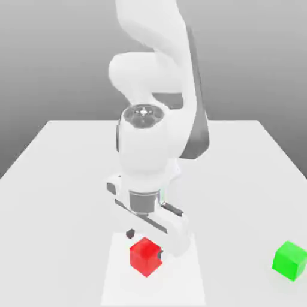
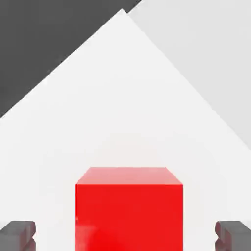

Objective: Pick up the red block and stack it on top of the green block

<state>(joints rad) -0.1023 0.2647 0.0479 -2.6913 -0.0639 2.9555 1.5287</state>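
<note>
A: How is the white arm's two-finger claw [image 1: 146, 243] sitting?

B: Its dark fingers [image 2: 18, 234] are spreading apart, one on each side of the glossy red cube [image 1: 146, 256], with a gap showing on both sides in the hand view.

A: Where is that cube lying?

B: Directly between the fingertips, on the white tabletop [image 1: 60, 180].

A: And the matte green cube [image 1: 290, 260]?

B: It is sitting well apart from the claw, toward the exterior view's right.

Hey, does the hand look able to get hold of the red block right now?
Probably yes. The hand is open, with one of its fingers on each side of the red block and a gap left on both sides. Nothing sits between them on the table.
</note>
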